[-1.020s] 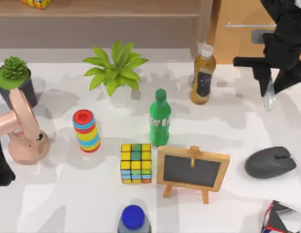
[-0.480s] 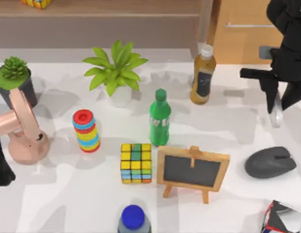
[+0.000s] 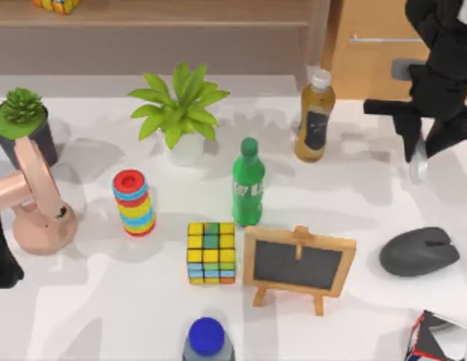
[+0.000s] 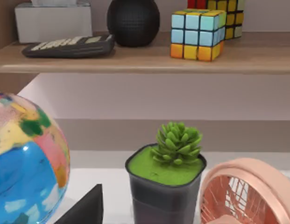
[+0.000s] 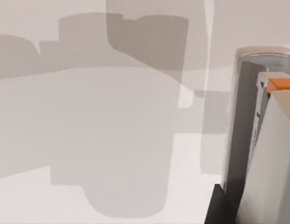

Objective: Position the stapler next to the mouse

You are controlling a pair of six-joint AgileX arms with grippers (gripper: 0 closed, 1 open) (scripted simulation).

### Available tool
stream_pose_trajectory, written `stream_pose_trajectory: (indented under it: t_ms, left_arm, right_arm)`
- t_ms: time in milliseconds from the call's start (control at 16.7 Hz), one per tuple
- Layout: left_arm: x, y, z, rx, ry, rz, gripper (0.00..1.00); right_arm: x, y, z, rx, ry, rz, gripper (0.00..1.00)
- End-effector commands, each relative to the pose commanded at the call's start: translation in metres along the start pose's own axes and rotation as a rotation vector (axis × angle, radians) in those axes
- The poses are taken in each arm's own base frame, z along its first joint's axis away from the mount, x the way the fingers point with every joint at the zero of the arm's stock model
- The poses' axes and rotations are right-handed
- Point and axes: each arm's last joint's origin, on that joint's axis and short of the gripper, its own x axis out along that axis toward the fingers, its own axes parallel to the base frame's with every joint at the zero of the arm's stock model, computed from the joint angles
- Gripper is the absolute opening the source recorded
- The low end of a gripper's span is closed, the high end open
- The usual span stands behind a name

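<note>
The dark grey mouse [image 3: 419, 250] lies on the white table [image 3: 353, 203] near its right edge. Above and behind it, my right gripper [image 3: 421, 150] hangs in the air, shut on the silver-grey stapler [image 3: 419, 168], whose lower end pokes out below the fingers. The right wrist view shows the stapler [image 5: 257, 140] close up, grey with an orange patch, over bare table and shadows. A clear gap separates the stapler from the mouse. My left arm [image 3: 0, 259] is parked at the table's left edge.
A small chalkboard easel [image 3: 299, 263] stands left of the mouse. Further left are a green bottle [image 3: 247, 183], a Rubik's cube [image 3: 211, 252] and a ring stack [image 3: 133, 203]. A yellow bottle [image 3: 315, 116], leafy plant [image 3: 180, 105] and pink fan [image 3: 34, 203] stand nearby.
The right gripper, still holding the stapler, dipped down and right toward the mouse half a second ago, then came back up and slightly left. The left arm has stayed still.
</note>
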Motion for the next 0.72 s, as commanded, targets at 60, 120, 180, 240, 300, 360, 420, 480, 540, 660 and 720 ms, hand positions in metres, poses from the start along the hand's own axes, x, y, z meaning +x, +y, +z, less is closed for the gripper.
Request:
stream_pose_trajectory:
  t_ms: [60,120,180,240,300,360,420,480,540,660,720]
  left_arm:
    - [0.000,0.000,0.000,0.000,0.000,0.000,1.00]
    - [0.000,0.000,0.000,0.000,0.000,0.000,1.00]
    - [0.000,0.000,0.000,0.000,0.000,0.000,1.00]
    - [0.000,0.000,0.000,0.000,0.000,0.000,1.00]
    - [0.000,0.000,0.000,0.000,0.000,0.000,1.00]
    - [0.000,0.000,0.000,0.000,0.000,0.000,1.00]
    - [0.000,0.000,0.000,0.000,0.000,0.000,1.00]
    - [0.000,0.000,0.000,0.000,0.000,0.000,1.00]
    - [0.000,0.000,0.000,0.000,0.000,0.000,1.00]
    - [0.000,0.000,0.000,0.000,0.000,0.000,1.00]
    - [0.000,0.000,0.000,0.000,0.000,0.000,1.00]
  right_arm:
    - [0.000,0.003,0.003,-0.012,-0.031,-0.003,0.00]
    - [0.000,0.006,0.005,-0.023,-0.059,-0.006,0.00]
    - [0.001,0.009,0.007,-0.033,-0.081,-0.009,0.00]
    - [0.005,0.011,0.009,-0.042,-0.093,-0.013,0.00]
    - [0.011,0.013,0.010,-0.048,-0.093,-0.018,0.00]
    - [0.017,0.014,0.010,-0.051,-0.083,-0.023,0.00]
    - [0.017,0.014,0.010,-0.051,-0.083,-0.023,0.00]
    - [0.017,0.014,0.010,-0.051,-0.083,-0.023,0.00]
    - [0.017,0.014,0.010,-0.051,-0.083,-0.023,0.00]
    - [0.017,0.014,0.010,-0.051,-0.083,-0.023,0.08]
    - [0.017,0.014,0.010,-0.051,-0.083,-0.023,0.15]
